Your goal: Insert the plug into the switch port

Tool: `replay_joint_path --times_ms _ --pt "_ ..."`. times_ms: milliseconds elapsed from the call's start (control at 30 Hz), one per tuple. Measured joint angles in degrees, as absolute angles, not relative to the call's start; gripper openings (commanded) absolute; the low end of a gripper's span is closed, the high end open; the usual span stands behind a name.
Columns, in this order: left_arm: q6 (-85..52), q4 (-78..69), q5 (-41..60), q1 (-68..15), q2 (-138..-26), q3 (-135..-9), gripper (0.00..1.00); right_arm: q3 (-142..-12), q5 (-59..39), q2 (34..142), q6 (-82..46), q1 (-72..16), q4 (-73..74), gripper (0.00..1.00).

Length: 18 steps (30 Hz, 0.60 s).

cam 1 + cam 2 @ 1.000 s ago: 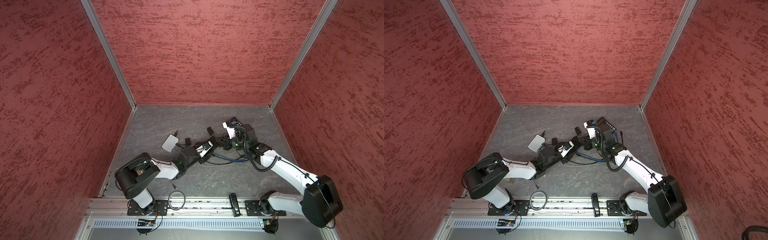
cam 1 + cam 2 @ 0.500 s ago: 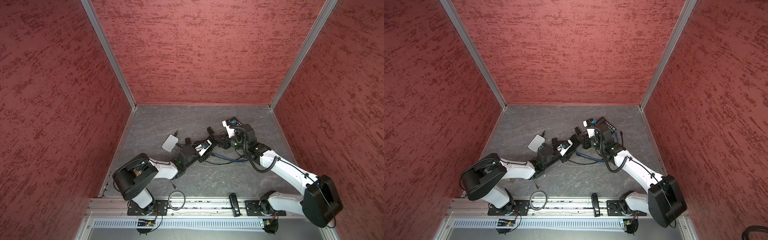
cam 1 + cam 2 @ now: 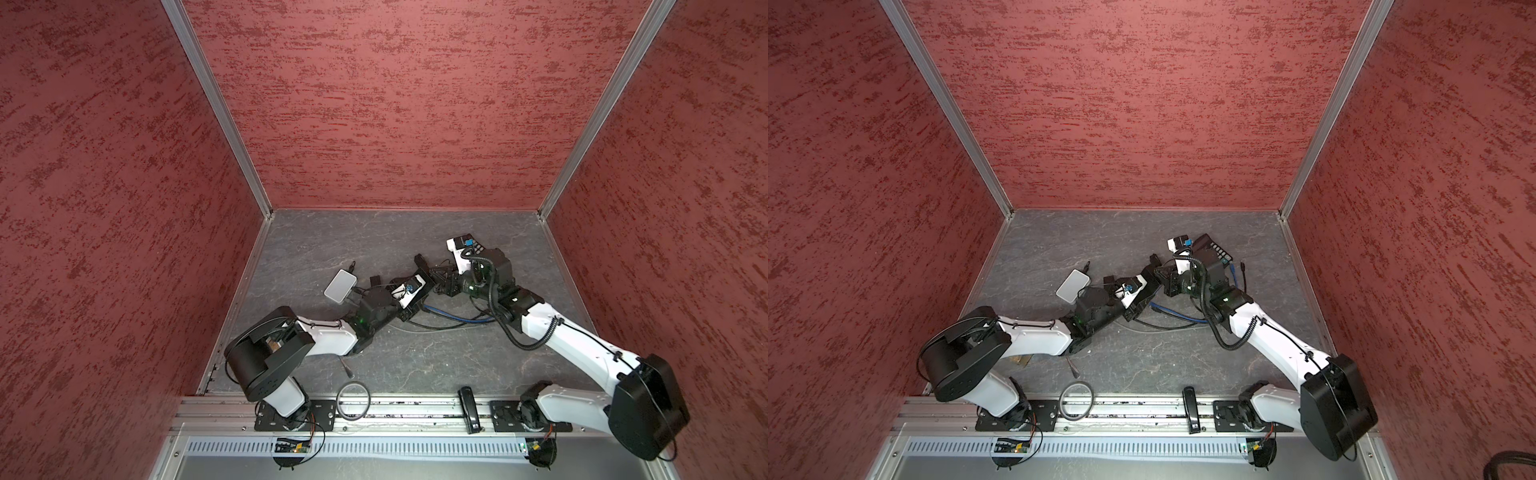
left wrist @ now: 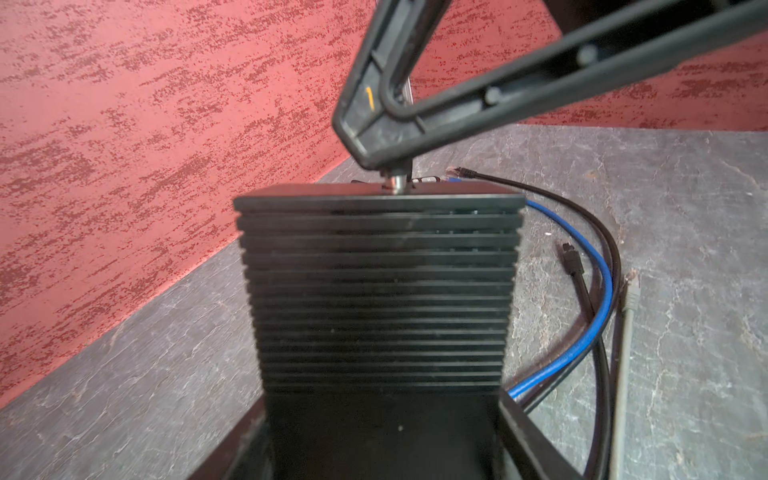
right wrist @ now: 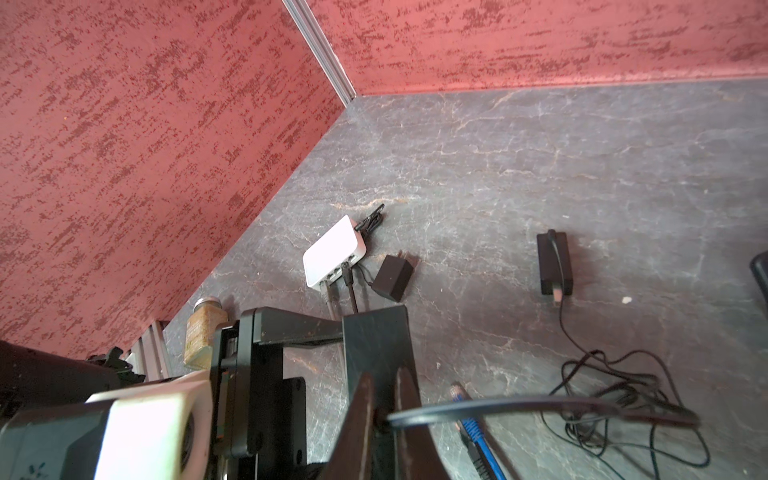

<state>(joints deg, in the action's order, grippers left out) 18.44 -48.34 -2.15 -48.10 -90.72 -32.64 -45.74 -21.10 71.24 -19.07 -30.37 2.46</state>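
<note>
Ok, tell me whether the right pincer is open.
No, the right pincer is shut on the barrel plug at the black switch's edge.

light: even, diffuse, moderately bright | shadows: soft, faint on bench [image 3: 415,365] | top views: sharp, stretched toward edges | wrist views: close foreground blurred, background sharper

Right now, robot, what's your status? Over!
Left gripper clamped on black ribbed switch box. Right gripper pinching silver barrel plug at its far edge; seating unclear. Blue cable lies beside, not blocking.

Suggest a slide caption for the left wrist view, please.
Right gripper holds the plug at the far edge of the ribbed black switch.
</note>
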Motion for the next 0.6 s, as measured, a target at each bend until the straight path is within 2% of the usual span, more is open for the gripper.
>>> replay_joint_path --times_ms 600 --pt "17.4 -45.7 -3.6 -48.1 -89.4 -34.2 0.23 -45.1 -17.2 71.1 -18.4 -32.6 6.0 0.0"
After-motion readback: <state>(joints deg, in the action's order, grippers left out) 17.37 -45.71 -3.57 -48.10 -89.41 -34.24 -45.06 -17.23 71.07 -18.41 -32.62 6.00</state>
